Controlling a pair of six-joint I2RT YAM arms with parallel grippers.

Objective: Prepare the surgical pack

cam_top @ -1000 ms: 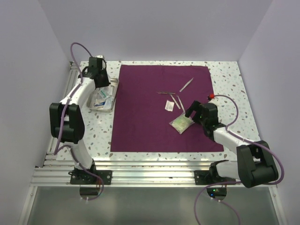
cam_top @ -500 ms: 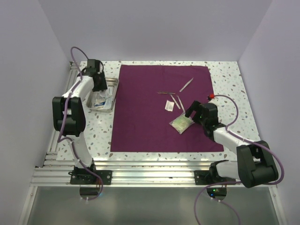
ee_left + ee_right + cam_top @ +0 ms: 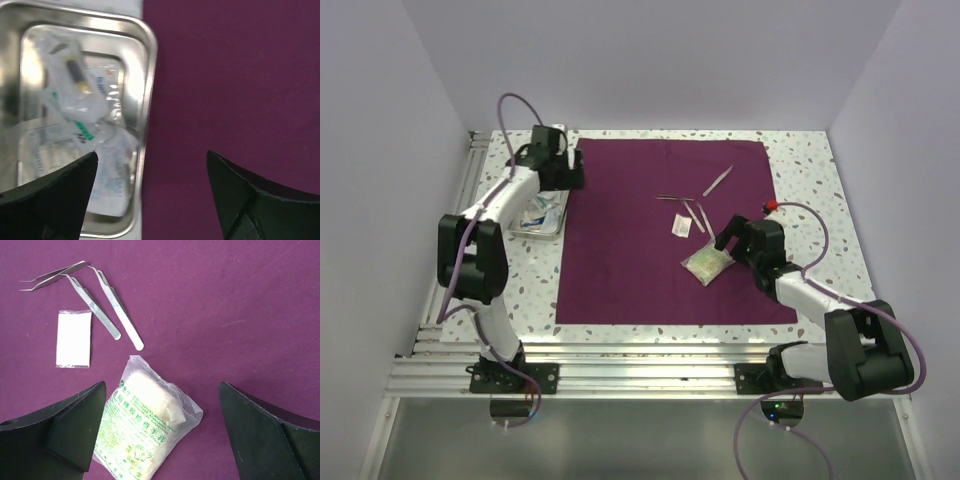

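The surgical pack's deep purple cloth (image 3: 640, 250) (image 3: 235, 85) (image 3: 225, 300) lies spread flat on the table. A shiny steel tray (image 3: 558, 178) (image 3: 149, 65) stands just off its left edge and holds clear and white packets (image 3: 75, 105). My left gripper (image 3: 572, 178) (image 3: 152, 155) hangs open over the tray's right rim and the cloth's edge, with nothing between its fingers. My right gripper (image 3: 725, 242) (image 3: 161, 385) is open above a bag of gloves (image 3: 706, 263) (image 3: 145, 430) lying on the cloth.
Steel tweezers (image 3: 717, 181) (image 3: 95, 305) and a small white sachet (image 3: 679, 226) (image 3: 74, 338) lie on the cloth's right half. A small red thing (image 3: 772, 206) sits at the end of my right gripper's cable. White walls close in the speckled table (image 3: 810, 170).
My left gripper has opened and swung right, from over the tray's far end to the tray's right rim at the cloth's edge. The right arm has not moved.
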